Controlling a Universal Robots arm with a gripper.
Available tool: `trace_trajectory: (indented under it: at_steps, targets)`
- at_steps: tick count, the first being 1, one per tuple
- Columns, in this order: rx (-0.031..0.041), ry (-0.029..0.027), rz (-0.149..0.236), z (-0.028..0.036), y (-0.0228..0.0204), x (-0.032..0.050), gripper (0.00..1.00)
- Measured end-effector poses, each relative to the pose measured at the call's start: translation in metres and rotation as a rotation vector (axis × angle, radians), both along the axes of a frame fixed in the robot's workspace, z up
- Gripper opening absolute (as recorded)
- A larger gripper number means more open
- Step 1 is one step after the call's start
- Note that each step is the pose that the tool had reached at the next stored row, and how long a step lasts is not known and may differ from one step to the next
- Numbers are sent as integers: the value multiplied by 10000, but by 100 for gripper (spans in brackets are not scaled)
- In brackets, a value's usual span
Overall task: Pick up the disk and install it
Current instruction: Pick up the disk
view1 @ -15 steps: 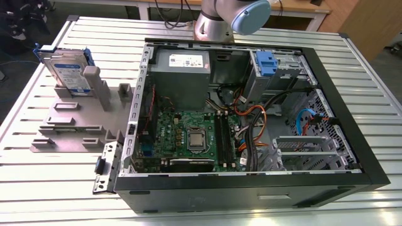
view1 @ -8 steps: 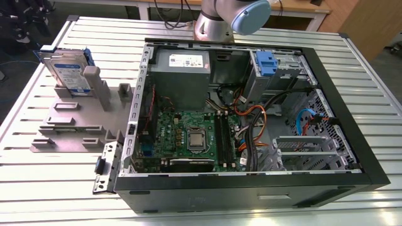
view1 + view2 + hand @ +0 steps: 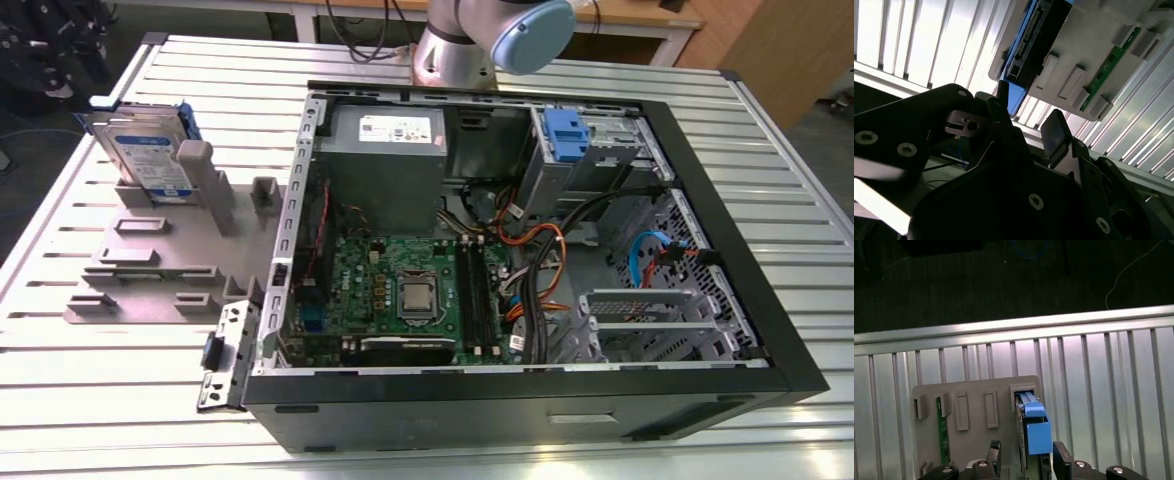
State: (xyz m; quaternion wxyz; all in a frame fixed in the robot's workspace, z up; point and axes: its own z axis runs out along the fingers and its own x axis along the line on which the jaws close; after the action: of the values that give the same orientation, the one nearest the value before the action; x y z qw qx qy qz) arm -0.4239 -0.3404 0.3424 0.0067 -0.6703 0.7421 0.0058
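Observation:
The disk (image 3: 140, 150) stands on edge in a grey holder (image 3: 147, 260) at the exterior view's left, silver with a white-and-blue label and a blue frame. In the first wrist view I look down on the disk's blue-framed edge (image 3: 1034, 430); my gripper (image 3: 1028, 457) is open, with a dark fingertip (image 3: 995, 452) to one side of the disk and the other fingertip on the far side. In the second wrist view the gripper (image 3: 1029, 120) hangs apart from the disk (image 3: 1034, 40), touching nothing.
An open computer case (image 3: 747, 250) fills the exterior view's right, with a metal drive bay and its blue latch (image 3: 567, 135) at the back and a grey power-supply box (image 3: 387, 150). A green memory stick (image 3: 944, 432) stands in the holder. The slatted table edge (image 3: 1014, 327) runs close by.

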Motion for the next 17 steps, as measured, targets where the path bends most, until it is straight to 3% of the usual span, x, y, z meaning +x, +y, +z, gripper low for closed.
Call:
trace_trajectory:
  at_steps: [7, 17]
  targets:
    - [0, -9, 674, -68, 0, -4, 53]
    - [0, -28, 916, -144, 16, -36, 53]
